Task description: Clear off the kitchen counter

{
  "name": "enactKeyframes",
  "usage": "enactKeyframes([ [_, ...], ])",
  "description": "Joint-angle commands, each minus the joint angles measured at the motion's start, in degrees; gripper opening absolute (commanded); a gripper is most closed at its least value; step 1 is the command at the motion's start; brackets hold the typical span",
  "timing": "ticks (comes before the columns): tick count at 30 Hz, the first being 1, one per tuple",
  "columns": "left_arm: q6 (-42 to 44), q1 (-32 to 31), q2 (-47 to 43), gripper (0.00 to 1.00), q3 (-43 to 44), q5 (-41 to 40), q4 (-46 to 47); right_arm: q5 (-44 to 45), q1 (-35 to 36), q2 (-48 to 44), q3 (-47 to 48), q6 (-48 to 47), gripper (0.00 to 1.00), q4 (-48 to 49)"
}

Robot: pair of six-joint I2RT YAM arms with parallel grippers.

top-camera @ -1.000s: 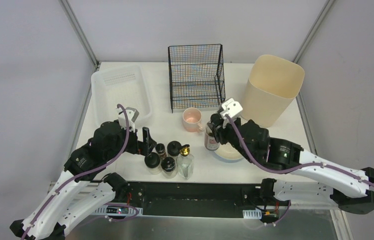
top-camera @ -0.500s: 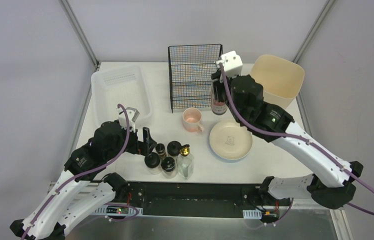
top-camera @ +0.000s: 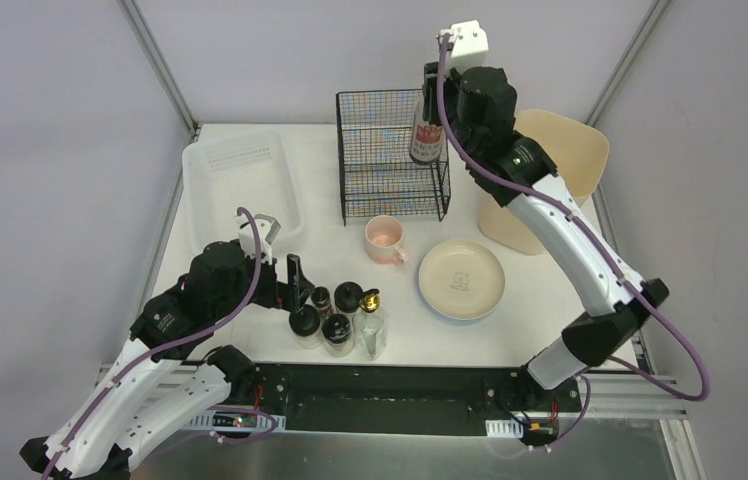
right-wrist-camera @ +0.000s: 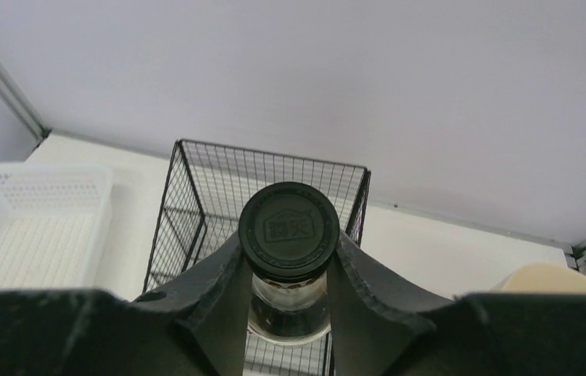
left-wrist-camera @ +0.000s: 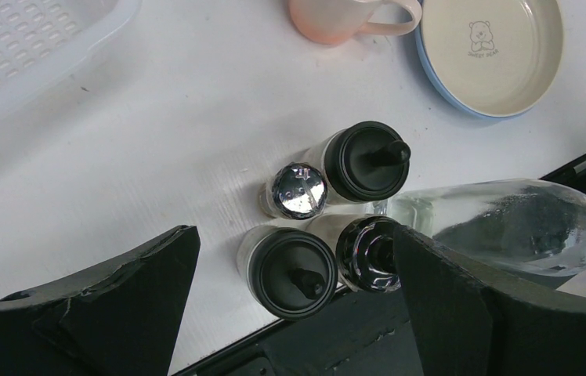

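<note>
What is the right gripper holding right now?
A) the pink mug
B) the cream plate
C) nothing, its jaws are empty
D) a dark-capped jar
D: the right gripper is clamped on a dark-capped jar raised above the black wire rack, while the pink mug and the plate sit on the kitchen counter.
</note>
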Motion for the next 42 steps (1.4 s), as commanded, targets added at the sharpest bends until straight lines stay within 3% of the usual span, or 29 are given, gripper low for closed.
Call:
enactKeyframes([
  [1,0.58,0.58,0.30,1.00,-0.23,1.72,0.78,-2.01,-3.09,4.83,11.23,-0.59,0.00,13.90],
  [12,0.55,1.02,0.12,1.00,-0.36,2.68,0.87,-5.24,-11.18,21.62,30.85,2.91,0.00,16.89],
  [18,0.53,1.44,0.56,1.00,-0.37,3.11,0.89,-5.86,-13.81,28.09,36.19,4.05,0.00,17.17],
  [30,0.55,2.52,0.60,1.00,-0.25,3.51,0.79,-6.90,-14.57,28.19,29.19,6.99,0.00,19.43],
  [42,0.38,2.70,0.24,1.00,-0.39,4.05,0.80,-7.20,-13.38,19.48,15.80,6.13,0.00,25.42],
])
